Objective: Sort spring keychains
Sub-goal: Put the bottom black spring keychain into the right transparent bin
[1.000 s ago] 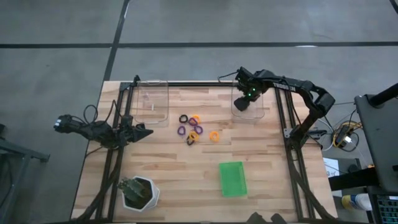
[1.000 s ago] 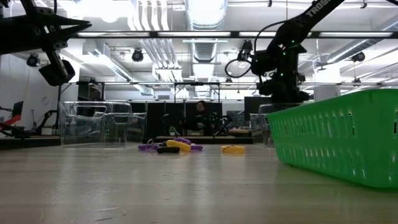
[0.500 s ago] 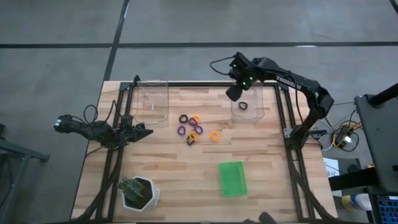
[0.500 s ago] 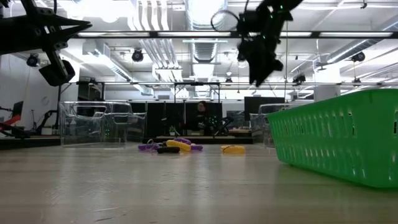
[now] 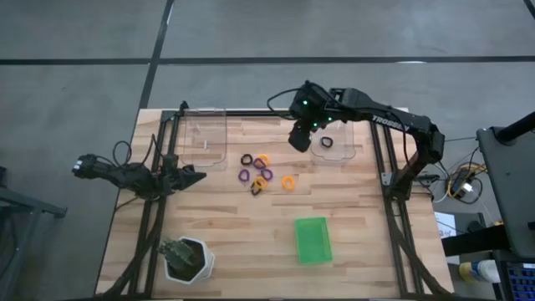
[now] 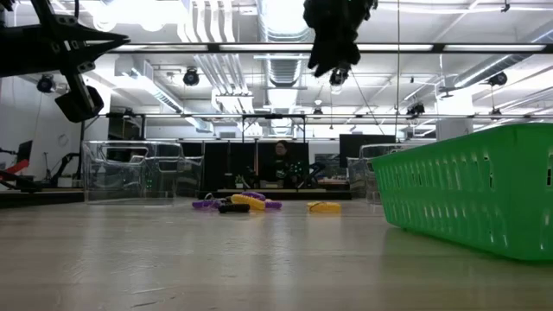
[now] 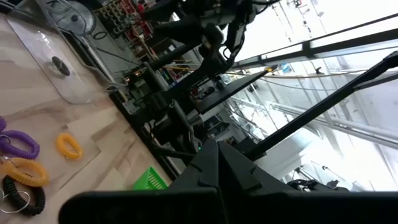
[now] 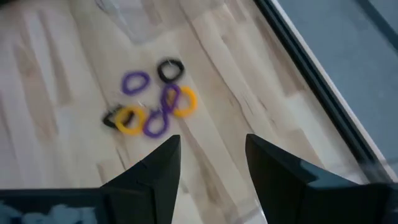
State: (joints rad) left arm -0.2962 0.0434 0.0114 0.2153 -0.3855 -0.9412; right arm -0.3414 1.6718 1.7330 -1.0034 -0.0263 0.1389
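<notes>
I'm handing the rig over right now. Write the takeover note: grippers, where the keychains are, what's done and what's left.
Right gripper: open, empty, raised between the right clear bin and the pile.
Left gripper: parked at the table's left edge, shut, empty.
Done: one black keychain lies in the right clear bin.
Left: the loose pile mid-table, black, purple and orange-yellow keychains, some touching. Left clear bin and green tray hold no keychains that I can see.

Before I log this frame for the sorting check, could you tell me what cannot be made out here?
- Left gripper, high view: too small and dark to tell open or shut; left wrist view shows its fingers closed.
- Black keychain in the right clear bin: low view hides it behind bin walls.
- Keychain pile, right wrist view: blurred and overlapping, count uncertain.
</notes>
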